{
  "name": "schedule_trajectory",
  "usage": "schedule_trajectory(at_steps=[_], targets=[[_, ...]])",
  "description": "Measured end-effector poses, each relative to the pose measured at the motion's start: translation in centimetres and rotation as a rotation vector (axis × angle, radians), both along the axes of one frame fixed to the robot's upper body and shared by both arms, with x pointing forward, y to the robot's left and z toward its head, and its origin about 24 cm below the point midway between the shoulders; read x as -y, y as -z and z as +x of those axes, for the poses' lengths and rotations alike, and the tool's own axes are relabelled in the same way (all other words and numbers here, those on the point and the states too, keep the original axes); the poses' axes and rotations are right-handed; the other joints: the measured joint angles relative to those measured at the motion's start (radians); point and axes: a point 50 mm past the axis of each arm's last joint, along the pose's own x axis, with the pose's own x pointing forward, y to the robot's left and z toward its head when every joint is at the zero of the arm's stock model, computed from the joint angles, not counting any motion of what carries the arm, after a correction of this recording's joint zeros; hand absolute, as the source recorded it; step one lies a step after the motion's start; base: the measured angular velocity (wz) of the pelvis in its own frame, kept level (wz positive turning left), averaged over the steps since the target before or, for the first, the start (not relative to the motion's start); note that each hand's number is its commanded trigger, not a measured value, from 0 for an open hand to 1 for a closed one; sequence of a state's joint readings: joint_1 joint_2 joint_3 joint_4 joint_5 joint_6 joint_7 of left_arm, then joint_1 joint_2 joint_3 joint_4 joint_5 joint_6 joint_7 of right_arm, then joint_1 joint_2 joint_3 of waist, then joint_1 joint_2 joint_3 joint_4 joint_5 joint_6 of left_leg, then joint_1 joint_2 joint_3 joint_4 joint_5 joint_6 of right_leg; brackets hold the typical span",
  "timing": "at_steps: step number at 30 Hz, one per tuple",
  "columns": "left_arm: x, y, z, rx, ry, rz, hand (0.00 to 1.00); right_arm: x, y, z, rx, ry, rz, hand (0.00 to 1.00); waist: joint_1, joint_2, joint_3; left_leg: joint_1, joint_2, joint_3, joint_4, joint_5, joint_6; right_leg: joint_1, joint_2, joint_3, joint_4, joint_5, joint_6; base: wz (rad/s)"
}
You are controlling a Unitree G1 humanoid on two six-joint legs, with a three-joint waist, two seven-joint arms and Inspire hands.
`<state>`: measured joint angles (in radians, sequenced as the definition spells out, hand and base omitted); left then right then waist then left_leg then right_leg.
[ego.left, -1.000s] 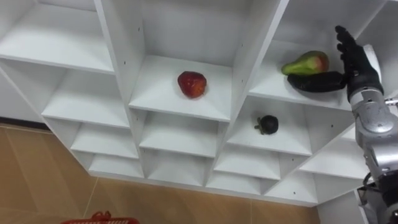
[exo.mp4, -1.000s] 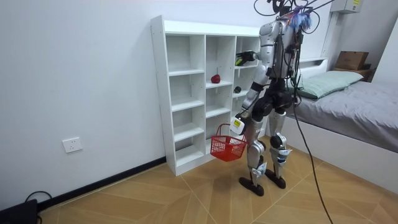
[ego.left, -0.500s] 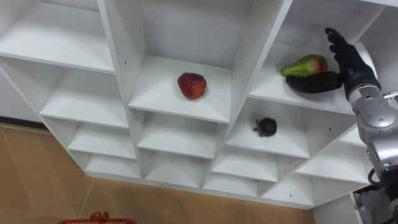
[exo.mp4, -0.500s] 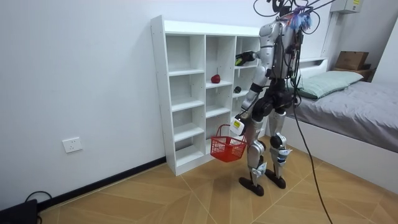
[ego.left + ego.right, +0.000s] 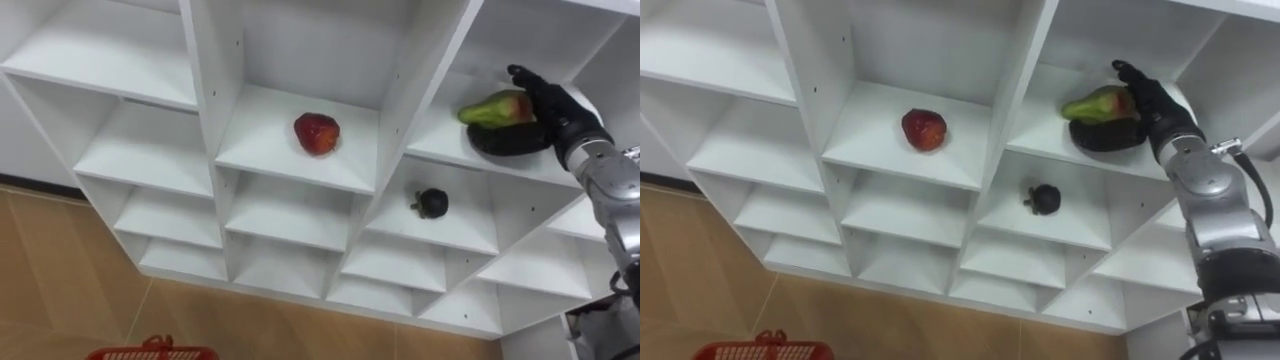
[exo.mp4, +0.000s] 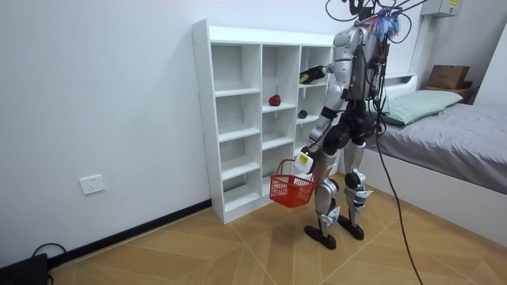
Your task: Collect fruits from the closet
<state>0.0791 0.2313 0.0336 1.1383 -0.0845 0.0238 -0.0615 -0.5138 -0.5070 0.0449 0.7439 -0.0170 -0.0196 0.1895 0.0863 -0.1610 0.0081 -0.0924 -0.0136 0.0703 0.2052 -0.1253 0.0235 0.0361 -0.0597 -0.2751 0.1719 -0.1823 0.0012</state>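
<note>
A green and red pear-shaped fruit [image 5: 490,108] lies on the upper right shelf of the white closet [image 5: 400,120], with a dark long fruit [image 5: 503,141] in front of it. My right hand [image 5: 548,100] is open, its fingers reaching over the top of the green and red fruit. A red apple [image 5: 316,133] sits on the middle shelf. One shelf below the hand rests a small dark round fruit [image 5: 430,203]. A red basket [image 6: 291,188] hangs low at my left side from my left hand [image 6: 306,155]; its handle [image 5: 152,348] shows at the bottom edge.
I stand facing the closet [image 6: 253,119] on a wooden floor [image 5: 60,290]. Its other compartments hold nothing. A bed [image 6: 451,134] stands behind me at the room view's right. Upright dividers [image 5: 205,90] wall off each compartment.
My right hand has moved left and tipped forward, from beside the two fruits to over the green and red one. The view has shifted slightly; the fruits have stayed in place.
</note>
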Motion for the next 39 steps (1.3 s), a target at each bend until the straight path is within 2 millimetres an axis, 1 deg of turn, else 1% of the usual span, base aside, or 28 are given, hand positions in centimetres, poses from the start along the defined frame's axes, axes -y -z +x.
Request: schedule_trajectory(at_steps=[2,4,8,12,16,20,28,34,35,39], targets=[[0.0,0.0,0.0,0.000,0.000,-0.001,1.00,0.3,-0.2,0.0,-0.002,-0.002,-0.014,1.00,0.001,0.000,0.0000,0.000,0.000,0.000,0.000,0.000,0.000,0.000,0.000,0.001,0.000,0.000,0.000,0.00],[0.0,0.0,0.0,0.000,0.003,-0.006,1.00,0.6,-0.7,0.2,0.006,0.004,-0.034,1.00,0.001,0.004,0.0027,0.000,0.000,0.000,0.000,0.000,0.000,0.000,0.001,0.002,0.000,0.000,0.000,0.00],[0.0,0.0,0.0,0.000,0.005,-0.012,1.00,1.7,-1.6,0.2,0.021,0.038,-0.050,1.00,0.003,0.005,0.0035,0.001,0.000,0.000,0.000,0.000,-0.001,0.000,0.002,0.002,-0.001,0.000,0.000,0.00],[0.0,0.0,0.0,0.000,0.009,-0.014,1.00,1.9,-2.0,0.4,0.033,0.049,-0.063,1.00,0.003,0.005,0.0037,0.002,0.001,0.000,-0.001,0.000,-0.001,0.000,0.003,0.002,-0.002,0.000,0.000,0.00],[0.0,0.0,0.1,0.000,0.012,-0.014,1.00,2.0,-2.0,0.4,0.025,0.055,-0.085,1.00,0.002,0.004,0.0034,0.003,0.001,0.000,-0.003,0.000,-0.001,0.001,0.003,0.000,-0.002,0.000,0.000,0.00],[-0.1,-0.1,0.1,0.002,0.012,-0.011,1.00,2.1,-1.9,0.4,0.013,0.064,-0.079,1.00,0.002,-0.004,0.0060,0.005,0.001,0.001,-0.004,0.000,-0.001,0.002,0.002,0.000,-0.002,0.000,0.000,0.00],[-0.2,-0.1,0.4,0.008,0.010,-0.002,1.00,1.8,-1.7,0.4,-0.001,0.056,-0.084,1.00,0.005,-0.012,0.0046,0.009,0.002,0.009,-0.004,0.000,-0.001,0.003,0.002,0.010,0.000,0.000,0.000,-0.03],[0.3,-0.3,1.8,0.041,0.018,-0.015,1.00,1.6,-1.6,0.5,-0.003,0.062,-0.094,1.00,0.003,-0.010,0.0055,0.014,0.001,0.009,-0.003,0.000,-0.001,0.008,0.002,0.018,0.000,0.001,0.000,0.00],[0.3,-0.5,2.3,0.053,0.022,-0.011,1.00,1.5,-1.7,0.6,0.001,0.060,-0.093,1.00,0.001,-0.010,0.0049,0.010,0.001,0.009,-0.002,0.000,-0.001,0.002,0.002,0.014,0.001,0.001,0.000,0.00],[0.9,-1.0,4.2,0.123,0.044,-0.022,1.00,1.0,-2.1,0.8,0.013,0.051,-0.099,1.00,-0.002,-0.009,0.0038,0.003,0.002,0.011,0.000,0.000,-0.001,-0.002,0.003,0.021,0.001,0.002,-0.002,0.00]])
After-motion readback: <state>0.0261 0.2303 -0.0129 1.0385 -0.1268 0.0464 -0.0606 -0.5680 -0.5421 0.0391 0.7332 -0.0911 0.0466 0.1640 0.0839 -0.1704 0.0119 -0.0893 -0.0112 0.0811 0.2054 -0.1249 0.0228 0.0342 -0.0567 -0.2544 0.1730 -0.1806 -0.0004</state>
